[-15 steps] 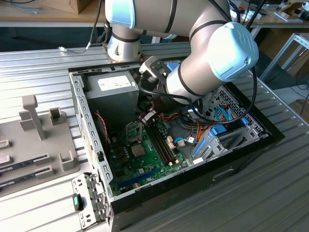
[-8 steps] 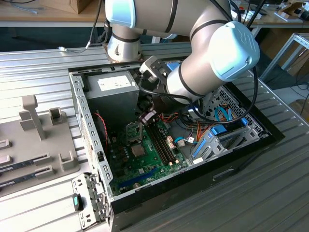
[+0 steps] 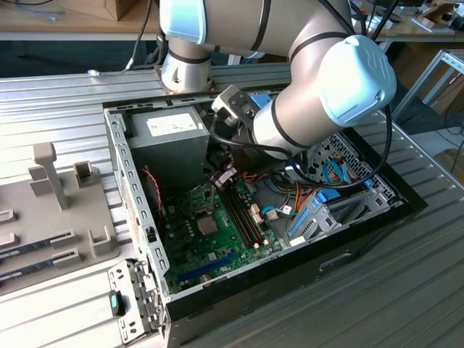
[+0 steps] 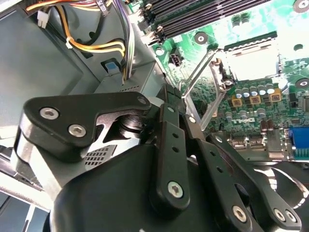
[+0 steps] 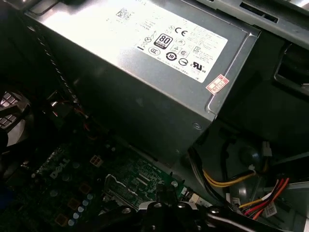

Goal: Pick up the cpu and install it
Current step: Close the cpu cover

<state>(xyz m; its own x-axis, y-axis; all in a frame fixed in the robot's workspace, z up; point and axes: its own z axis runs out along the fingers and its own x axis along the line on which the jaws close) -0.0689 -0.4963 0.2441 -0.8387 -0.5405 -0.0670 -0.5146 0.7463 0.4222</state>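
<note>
We see the gripper (image 3: 223, 176) lowered inside the open computer case (image 3: 406, 206), above the green motherboard (image 3: 217, 235) and just beside the grey power supply (image 3: 170, 141). In the second wrist view its black fingers (image 4: 171, 145) appear drawn together, and they pinch nothing. The socket (image 4: 251, 60) lies open, its retention lever (image 4: 200, 72) raised. We cannot locate the cpu.
</note>
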